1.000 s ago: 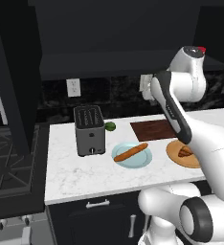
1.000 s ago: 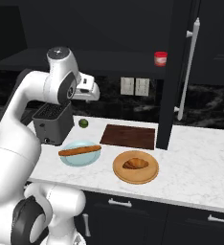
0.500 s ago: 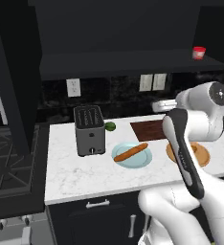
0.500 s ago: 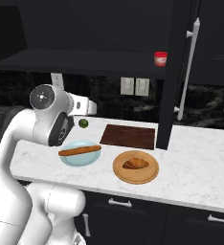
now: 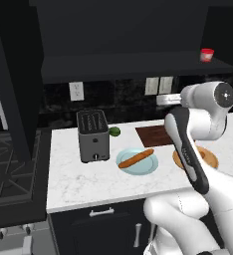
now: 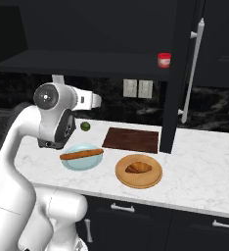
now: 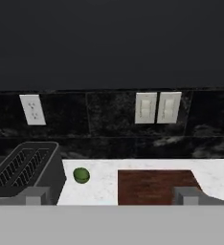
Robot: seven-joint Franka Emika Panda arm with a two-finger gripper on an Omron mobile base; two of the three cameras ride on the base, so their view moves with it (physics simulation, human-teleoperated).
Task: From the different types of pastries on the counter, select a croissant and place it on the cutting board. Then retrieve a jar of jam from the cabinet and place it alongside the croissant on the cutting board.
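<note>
The white marble table (image 6: 194, 166) with faint grey veins carries a dark grey toaster (image 5: 92, 135), a small green lime (image 6: 85, 126), a flat dark brown cutting board (image 6: 131, 139), a pale blue plate (image 6: 80, 160) and a round light-wood plate (image 6: 138, 171). In the hand view, beyond the open claw (image 7: 109, 197), the lime lies between toaster and board. On the dark upper shelf (image 6: 87, 68) stands a small red jar (image 6: 164, 60).

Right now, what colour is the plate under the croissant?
Light wood round plate, best in the right base view.

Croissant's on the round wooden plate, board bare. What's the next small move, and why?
Probably swing the hand down toward the croissant. It sits untouched on the round wooden plate, the cutting board holds nothing, and the hand view looks level at the backsplash, fingers wide apart around nothing.
</note>
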